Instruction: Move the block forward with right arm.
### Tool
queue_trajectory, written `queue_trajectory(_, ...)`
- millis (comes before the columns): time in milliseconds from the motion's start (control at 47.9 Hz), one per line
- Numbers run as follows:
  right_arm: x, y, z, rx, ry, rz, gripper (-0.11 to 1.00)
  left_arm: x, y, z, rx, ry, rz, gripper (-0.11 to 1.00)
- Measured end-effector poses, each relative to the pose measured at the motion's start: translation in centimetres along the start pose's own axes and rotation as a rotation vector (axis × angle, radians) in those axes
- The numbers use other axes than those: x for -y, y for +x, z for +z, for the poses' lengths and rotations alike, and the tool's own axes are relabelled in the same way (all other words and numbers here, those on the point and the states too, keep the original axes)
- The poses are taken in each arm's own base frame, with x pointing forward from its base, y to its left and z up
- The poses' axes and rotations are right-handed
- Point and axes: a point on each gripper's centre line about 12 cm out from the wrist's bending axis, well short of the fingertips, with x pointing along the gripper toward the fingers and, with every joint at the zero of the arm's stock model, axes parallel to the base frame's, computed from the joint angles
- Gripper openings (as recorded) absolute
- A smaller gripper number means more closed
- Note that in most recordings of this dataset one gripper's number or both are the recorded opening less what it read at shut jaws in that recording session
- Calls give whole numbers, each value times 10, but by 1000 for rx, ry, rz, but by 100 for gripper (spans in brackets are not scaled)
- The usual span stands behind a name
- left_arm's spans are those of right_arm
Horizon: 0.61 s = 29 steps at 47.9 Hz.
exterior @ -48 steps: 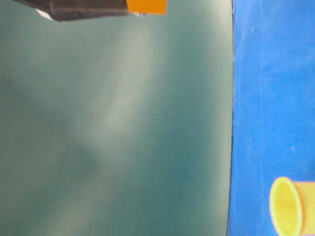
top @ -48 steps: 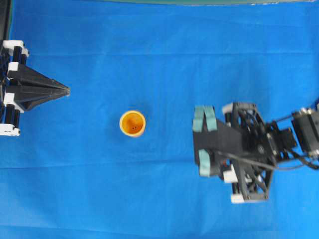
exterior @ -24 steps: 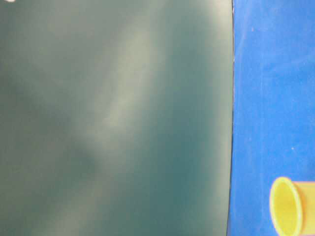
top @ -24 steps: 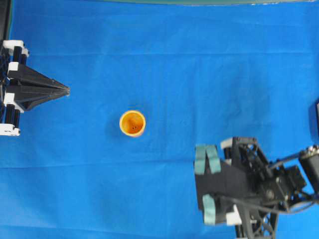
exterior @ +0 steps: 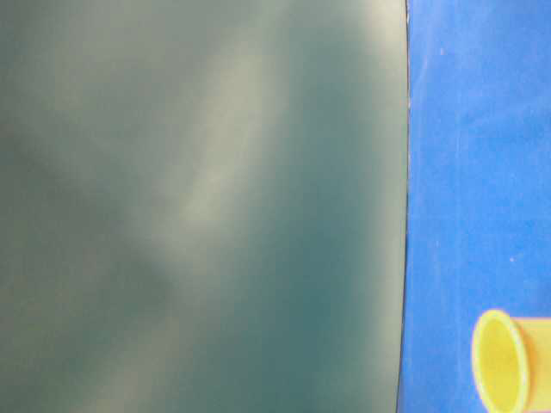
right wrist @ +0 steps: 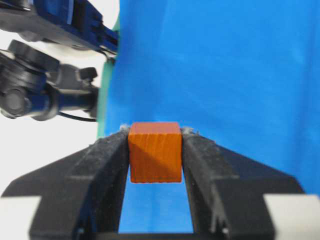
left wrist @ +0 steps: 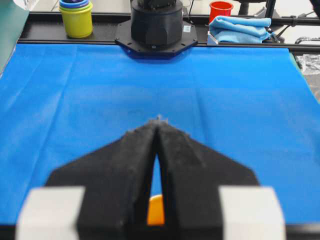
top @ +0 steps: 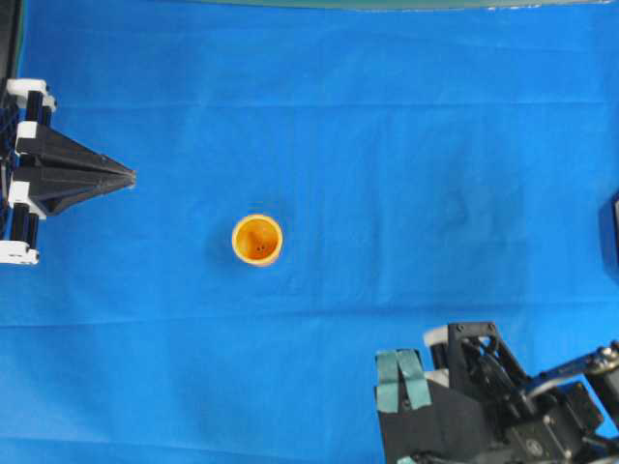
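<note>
Overhead view: cup (top: 257,239) upright on the cloth (top: 387,145), near the middle, slightly left. Left gripper (top: 126,176) at the left edge, level with a spot just above the cup, well apart from it. Right arm (top: 484,406) at the lower right corner, partly out of frame, well apart from the cup.

Right wrist view: block (right wrist: 155,151) between the right gripper (right wrist: 155,150) fingers, touching both, above the cloth.

Left wrist view: stacked cups (left wrist: 76,17), red cup (left wrist: 220,10) and folded towel (left wrist: 240,29) behind the cloth's far edge.
</note>
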Motion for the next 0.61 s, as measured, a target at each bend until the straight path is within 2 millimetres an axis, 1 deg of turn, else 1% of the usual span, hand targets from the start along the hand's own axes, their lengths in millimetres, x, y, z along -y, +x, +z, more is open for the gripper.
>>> queue_trajectory(230,-16,-5,0,9,70,30,40,0,0,3,6,-2,0,1)
queue_trajectory(439,-30,-9,-1,18,72,57,40,0,0,3,8,-2,2,1)
queue_trajectory(606,-35,-5,2,19,70,62,40,0,0,3,8,0,0,1)
